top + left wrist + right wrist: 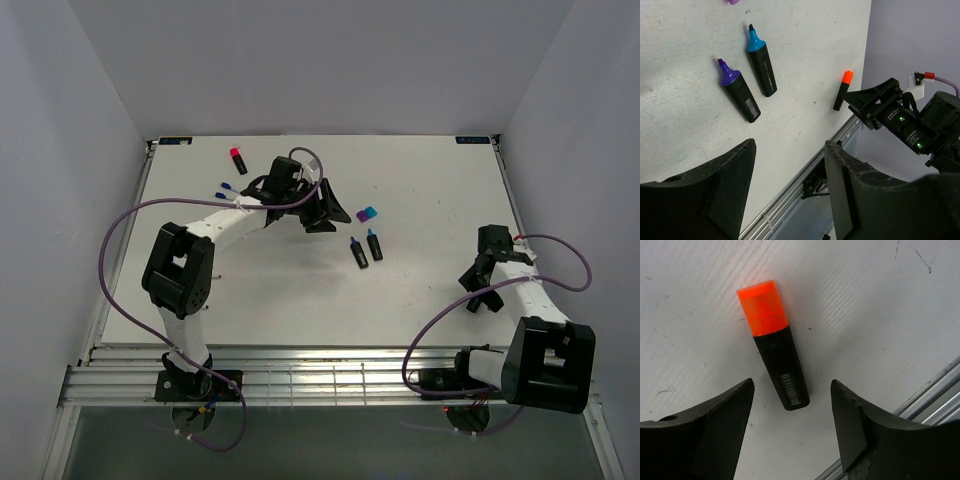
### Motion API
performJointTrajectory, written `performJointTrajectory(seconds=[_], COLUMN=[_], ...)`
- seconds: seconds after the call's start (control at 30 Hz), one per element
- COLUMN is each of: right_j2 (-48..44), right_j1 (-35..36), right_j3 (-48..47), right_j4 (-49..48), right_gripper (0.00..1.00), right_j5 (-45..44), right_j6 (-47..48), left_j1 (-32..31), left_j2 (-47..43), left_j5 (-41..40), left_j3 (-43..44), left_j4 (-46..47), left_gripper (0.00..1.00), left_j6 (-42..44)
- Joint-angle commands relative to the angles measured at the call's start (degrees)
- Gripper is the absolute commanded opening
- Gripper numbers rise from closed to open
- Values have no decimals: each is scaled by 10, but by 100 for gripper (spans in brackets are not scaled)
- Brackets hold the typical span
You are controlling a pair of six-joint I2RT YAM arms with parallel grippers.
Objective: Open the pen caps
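Table (300, 300): flat white matte board, faintly scuffed and streaked, with a ribbed metal rail (330, 365) along the near edge. Left arm (230, 220) is stretched toward far centre. The left gripper (790, 150) has blunt black plastic fingers spread wide, with nothing between them and only bare table below. The right gripper (792, 387) is equally wide, hanging over a stubby black marker (782, 375) that lies flat, its barcode end showing between the fingers, not gripped. Its orange cap (762, 307), blocky and translucent, is seated on it. In the top view this marker is partly hidden under the right wrist. Mid-table lie 2 uncapped black markers, side by side but apart: purple-tipped marker (737, 90) and blue-tipped marker (760, 60), nibs exposed. Just beyond them are 2 loose caps, purple cap (363, 215) and cyan cap (372, 212), touching. At far left, a pink cap (236, 152) sits on its black marker. 2 thin pens (225, 190) with blue ends are partly covered by the left arm and too small to tell whether they are capped.
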State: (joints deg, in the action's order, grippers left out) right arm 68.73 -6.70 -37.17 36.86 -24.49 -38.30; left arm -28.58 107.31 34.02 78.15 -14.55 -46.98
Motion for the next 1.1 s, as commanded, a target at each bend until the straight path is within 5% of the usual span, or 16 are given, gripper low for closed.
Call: performJointTrajectory(seconds=[0.0, 0.5, 0.6, 0.63, 0.73, 0.93, 1.07], right_j2=[-4, 49, 55, 57, 68, 72, 45], right_j1=[-2, -2, -2, -2, -2, 19, 50], right_j3=[11, 64, 61, 61, 58, 11, -35], right_j4=[-42, -115, -115, -117, -117, -102, -105], right_gripper=[68, 50, 35, 21, 8, 8, 8], right_j5=[4, 13, 15, 18, 23, 15, 94], right_j6=[17, 32, 33, 36, 43, 84, 156], left_j1=[-9, -10, -10, -10, -9, -3, 26], left_j2=[-27, -55, -68, -72, -87, -126, -139], left_j5=[-3, -5, -11, -11, -19, -44, -10], left_j3=[1, -31, -44, -47, -60, -87, -124], left_j4=[14, 22, 26, 26, 27, 29, 74], left_gripper=[68, 68, 68, 68, 68, 68, 68], left_j6=[-3, 21, 29, 35, 46, 83, 65])
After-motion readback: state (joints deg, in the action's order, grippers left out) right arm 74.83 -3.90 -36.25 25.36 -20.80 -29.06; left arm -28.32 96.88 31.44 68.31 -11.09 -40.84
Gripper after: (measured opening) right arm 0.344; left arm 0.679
